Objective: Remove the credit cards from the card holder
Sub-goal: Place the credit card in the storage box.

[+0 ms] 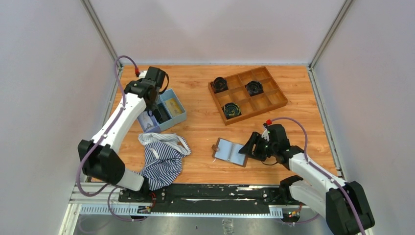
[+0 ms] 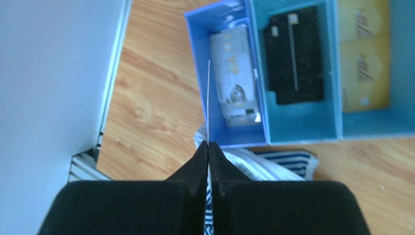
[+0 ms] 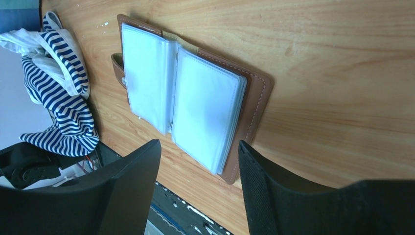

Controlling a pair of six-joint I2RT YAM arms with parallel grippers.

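Left jaws: pinching card point(image 2: 208, 100) edge-on over tray point(image 2: 303, 129); I judge this thin grip may slip, dropping it onto the table point(image 1: 205, 127). Right jaws: spread beside holder point(image 3: 195, 103).

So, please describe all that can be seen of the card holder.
The card holder lies open and flat on the wooden table, right of the striped cloth. Its cover is brown, leather-like, with pale stitching and a snap tab on one side. Inside are glossy, pale grey-blue sleeves; no card shows in them. The open right gripper hovers at its edge; contact cannot be told.
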